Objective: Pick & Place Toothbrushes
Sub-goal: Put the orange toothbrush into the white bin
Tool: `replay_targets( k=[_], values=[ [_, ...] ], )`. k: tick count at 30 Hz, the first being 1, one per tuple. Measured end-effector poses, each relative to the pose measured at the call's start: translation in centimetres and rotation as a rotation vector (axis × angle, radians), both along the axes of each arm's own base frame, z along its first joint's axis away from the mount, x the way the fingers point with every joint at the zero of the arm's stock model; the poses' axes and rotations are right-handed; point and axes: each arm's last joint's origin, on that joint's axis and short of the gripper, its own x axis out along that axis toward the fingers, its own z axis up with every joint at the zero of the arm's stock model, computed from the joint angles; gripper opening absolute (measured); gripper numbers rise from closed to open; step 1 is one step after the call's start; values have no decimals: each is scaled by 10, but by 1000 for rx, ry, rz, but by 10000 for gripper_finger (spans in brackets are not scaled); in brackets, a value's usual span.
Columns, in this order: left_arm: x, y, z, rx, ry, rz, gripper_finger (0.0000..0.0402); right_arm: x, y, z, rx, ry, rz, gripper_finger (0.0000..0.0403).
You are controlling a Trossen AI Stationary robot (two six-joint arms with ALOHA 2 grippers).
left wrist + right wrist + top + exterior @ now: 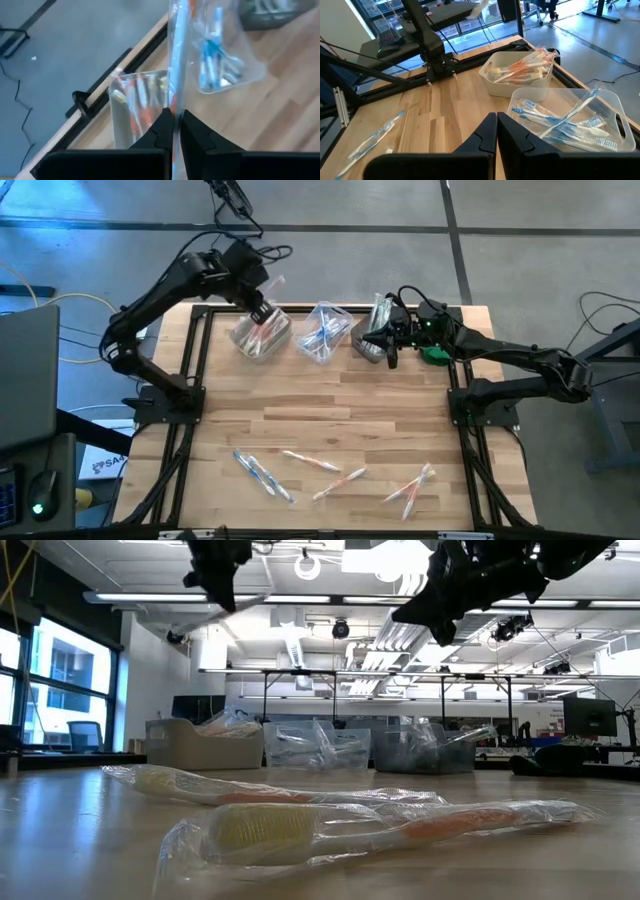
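Note:
My left gripper (260, 310) (174, 114) hangs above the left bin (262, 335), shut on one wrapped toothbrush (178, 55). That bin holds orange-handled toothbrushes (137, 107); the middle bin (325, 332) holds blue ones (560, 125). My right gripper (390, 348) (496, 120) is shut with nothing in it, raised over the dark right bin (368, 340). Several more wrapped toothbrushes (262, 475) (340, 483) (412, 485) lie flat on the wood near the front edge, and they fill the foreground of the low view (380, 830). My left gripper pinches the wrapped toothbrush between its two fingers (161, 127); it lies across the fingertips, sticking out on both sides. The fingers slant down from the table's left. The toothbrush is lifted clear, above the left bin.
A small green object (435, 355) lies beside the right bin at the back right. Black frame rails (200, 370) (455, 380) run along both sides of the table. Bare wood (330, 410) lies between the bins and the loose toothbrushes.

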Motion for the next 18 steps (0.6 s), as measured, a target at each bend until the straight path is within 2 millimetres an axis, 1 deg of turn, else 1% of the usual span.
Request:
replay_targets(
  k=[4, 9, 12, 15, 18],
  values=[
    [-2, 18, -23, -17, 23, 55, 10, 0, 0, -1, 3, 6, -1, 5],
    [-5, 36, -63, -64, 50, 144, 10, 0, 0, -1, 3, 6, -1, 5],
    [-4, 44, -87, -69, 38, 178, 10, 0, 0, -1, 3, 6, -2, 5],
    [0, 50, -106, -43, 4, 191, 10, 0, 0, -1, 3, 6, -2, 5],
    [1, 52, -122, -18, 9, 205, 10, 0, 0, -1, 3, 7, -5, 5]
  ],
)
